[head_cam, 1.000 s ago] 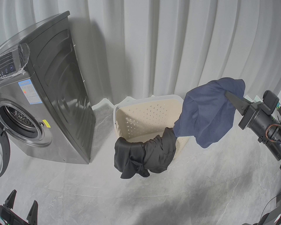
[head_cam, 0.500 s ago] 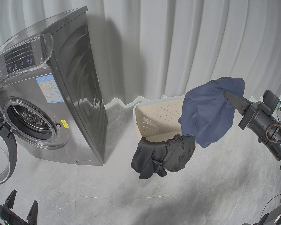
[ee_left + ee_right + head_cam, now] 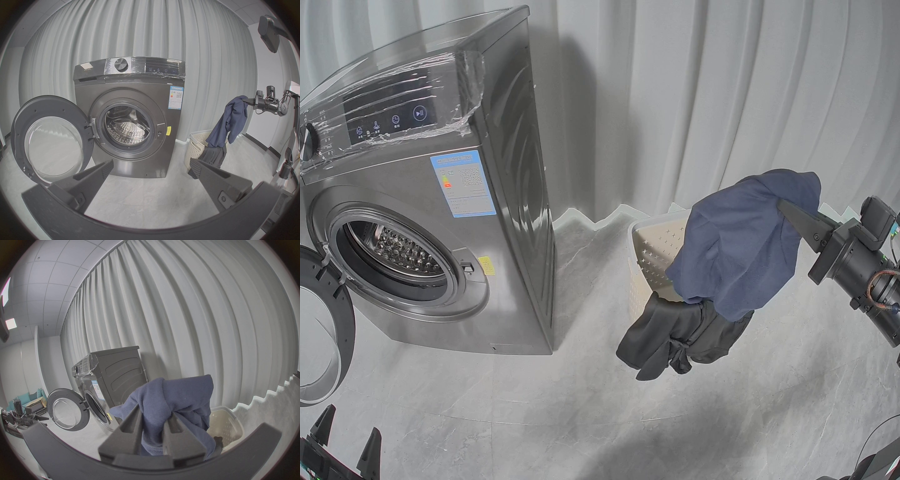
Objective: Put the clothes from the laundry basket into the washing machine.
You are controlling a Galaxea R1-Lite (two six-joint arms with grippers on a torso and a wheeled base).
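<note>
While the washing machine (image 3: 425,206) stands at my left with its round door (image 3: 325,337) swung open, the white laundry basket (image 3: 653,250) sits near it on the floor, before the pleated curtain (image 3: 675,94). A black garment (image 3: 675,337) hangs over the basket's rim. My right gripper (image 3: 794,215) is clamped on a navy garment (image 3: 737,244), held above the basket. My left gripper (image 3: 351,422) is low, spread wide, holding nothing.

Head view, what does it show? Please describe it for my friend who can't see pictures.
The right jaws hold a navy garment up above a white laundry basket, which has a black garment draped over its rim. To the left stands a grey washing machine with its round door swung open, on a pale floor before white curtains.
</note>
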